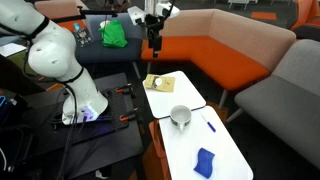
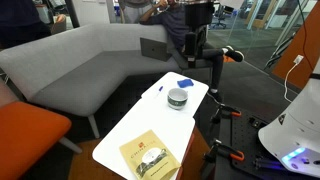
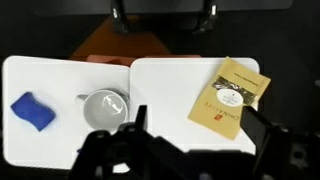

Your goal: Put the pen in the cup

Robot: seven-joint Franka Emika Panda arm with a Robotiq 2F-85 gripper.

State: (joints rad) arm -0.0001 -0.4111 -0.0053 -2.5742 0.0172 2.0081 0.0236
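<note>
The white cup (image 1: 180,115) stands upright near the middle of the white table (image 1: 190,135). It also shows in both the exterior view (image 2: 177,98) and the wrist view (image 3: 103,108). The thin blue pen (image 1: 210,125) lies flat on the table a short way beside the cup, and is also seen in an exterior view (image 2: 160,88). A small bit of it shows in the wrist view. My gripper (image 1: 152,42) hangs high above the table's far end, open and empty, with its fingers wide apart in the wrist view (image 3: 200,130).
A blue sponge (image 1: 205,160) lies near one end of the table beyond the cup. A tan packet (image 1: 158,82) lies at the other end, below my gripper. Orange and grey sofas (image 1: 230,50) surround the table. A black cart (image 1: 90,130) holds the robot base.
</note>
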